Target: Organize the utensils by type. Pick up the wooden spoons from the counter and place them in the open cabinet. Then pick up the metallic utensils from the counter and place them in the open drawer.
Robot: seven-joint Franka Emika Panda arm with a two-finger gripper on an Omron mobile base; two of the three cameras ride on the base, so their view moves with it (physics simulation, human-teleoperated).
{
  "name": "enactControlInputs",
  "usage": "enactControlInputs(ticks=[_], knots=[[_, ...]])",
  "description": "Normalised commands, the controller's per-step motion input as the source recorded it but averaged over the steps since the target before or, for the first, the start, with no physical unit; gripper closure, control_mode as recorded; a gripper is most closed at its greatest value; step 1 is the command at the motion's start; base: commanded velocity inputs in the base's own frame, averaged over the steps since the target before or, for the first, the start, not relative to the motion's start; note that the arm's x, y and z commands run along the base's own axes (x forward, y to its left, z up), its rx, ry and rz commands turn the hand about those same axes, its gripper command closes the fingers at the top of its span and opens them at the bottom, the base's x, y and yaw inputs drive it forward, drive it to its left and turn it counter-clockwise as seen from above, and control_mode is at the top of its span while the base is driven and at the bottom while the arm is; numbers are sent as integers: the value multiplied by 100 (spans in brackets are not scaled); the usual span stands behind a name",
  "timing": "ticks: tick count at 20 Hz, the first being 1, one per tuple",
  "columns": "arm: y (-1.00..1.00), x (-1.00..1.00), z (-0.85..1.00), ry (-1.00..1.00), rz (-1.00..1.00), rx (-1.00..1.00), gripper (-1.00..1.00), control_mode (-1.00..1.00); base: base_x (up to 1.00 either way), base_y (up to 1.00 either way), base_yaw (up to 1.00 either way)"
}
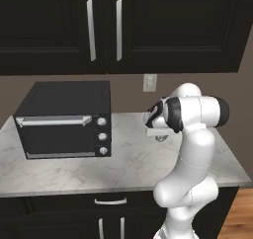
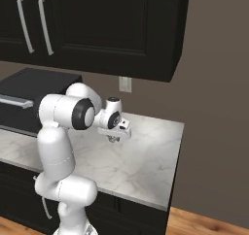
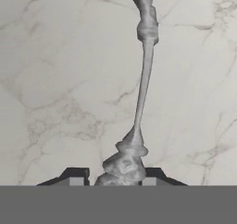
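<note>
Silver-grey utensil (image 3: pixel 141 93) lies on the marble bench (image 1: pixel 74 169), one end between the hand's (image 3: pixel 113 176) narrowed fingertips (image 3: pixel 76 176), seemingly pinched. Bare marble lies on both sides; the toaster oven (image 1: pixel 64 119) is well left, the bench's right edge near.

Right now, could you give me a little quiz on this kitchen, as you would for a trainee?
1. True or false: in the hand view, one end of the silver-grey utensil lies between the finger tips of the gripper.
2. What stands on the counter to the left of the arm?
A. a black toaster oven
B. a red kettle
C. a stack of plates
3. Short answer: what small white thing is fixed to the brown wall just above the counter?

Key: 1 true; 2 A; 3 a wall outlet.
</note>
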Motion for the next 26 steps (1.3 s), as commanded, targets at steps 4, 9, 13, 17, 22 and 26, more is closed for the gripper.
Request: enactControlInputs(ticks=[4, 9, 13, 17, 22, 26], knots=[[0, -50, -13, 0, 0, 9, 100, -100, 0, 0, 0], [3, -67, -3, 0, -2, 11, 100, -100, 0, 0, 0], [8, -53, 13, -2, -2, 4, 100, -100, 0, 0, 0], [12, -35, 54, 0, 0, 0, 100, -100, 0, 0, 0], [20, -39, 70, 0, 0, 0, 100, -100, 0, 0, 0], [11, -53, 60, 1, 0, 0, 100, -100, 0, 0, 0]])
